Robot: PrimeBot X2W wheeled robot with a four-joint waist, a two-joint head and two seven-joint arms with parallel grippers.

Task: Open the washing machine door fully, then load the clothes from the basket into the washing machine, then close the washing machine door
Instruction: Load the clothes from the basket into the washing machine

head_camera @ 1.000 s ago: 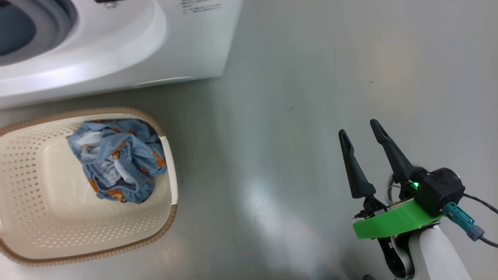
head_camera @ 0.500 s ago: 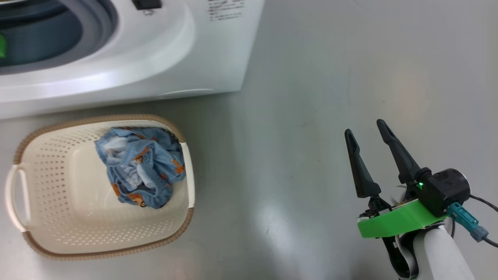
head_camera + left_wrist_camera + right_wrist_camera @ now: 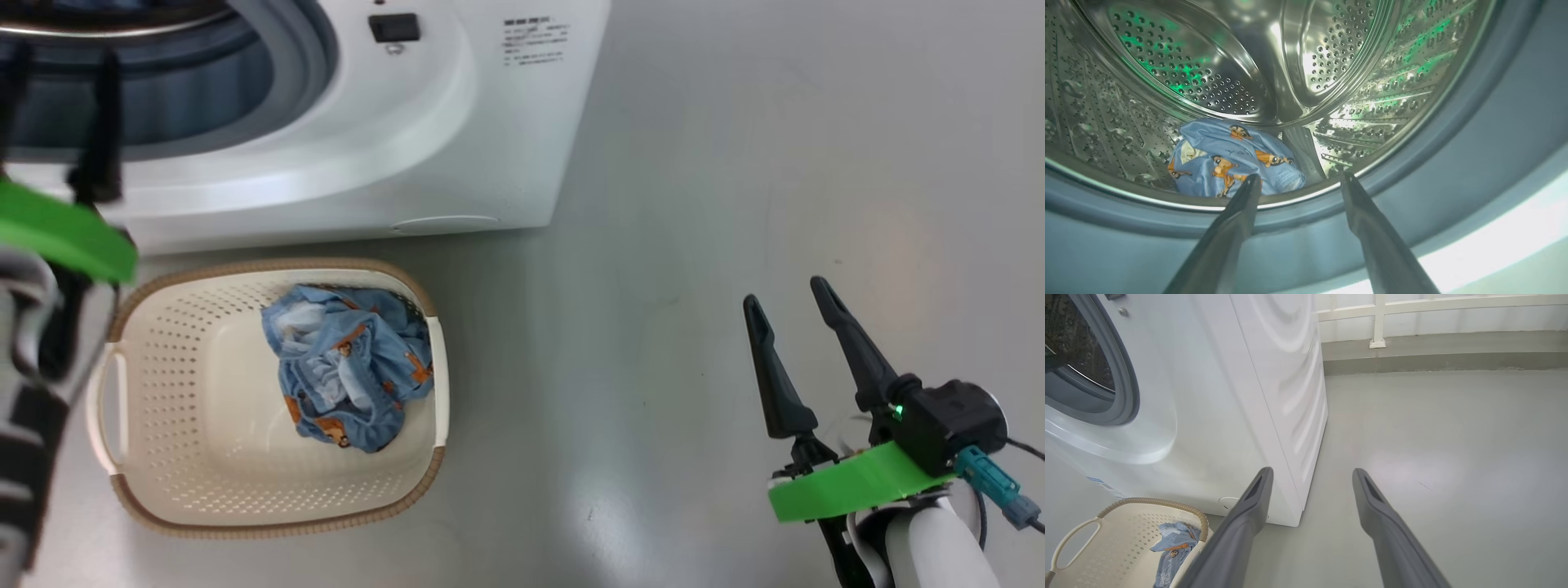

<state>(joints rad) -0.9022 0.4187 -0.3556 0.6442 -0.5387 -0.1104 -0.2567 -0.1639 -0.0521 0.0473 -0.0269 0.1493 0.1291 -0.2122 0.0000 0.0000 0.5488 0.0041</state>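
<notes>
Now the left gripper hangs at the washing machine mouth, its 2 fingers spread wide and empty, pointing into the steel drum where 1 light-blue garment lies. A crumpled garment sits in the basket just before the machine. The right gripper, equally wide and empty, hovers over the floor, well apart.

You're seeing drum gleaming, polished perforated steel; gasket looking matt grey-blue rubber; washing machine shell shining glossy white; basket showing matt perforated plastic, woven-look brown rim; clothes lying soft, crumpled printed cloth; floor reflecting light, smooth, faintly glossy.
</notes>
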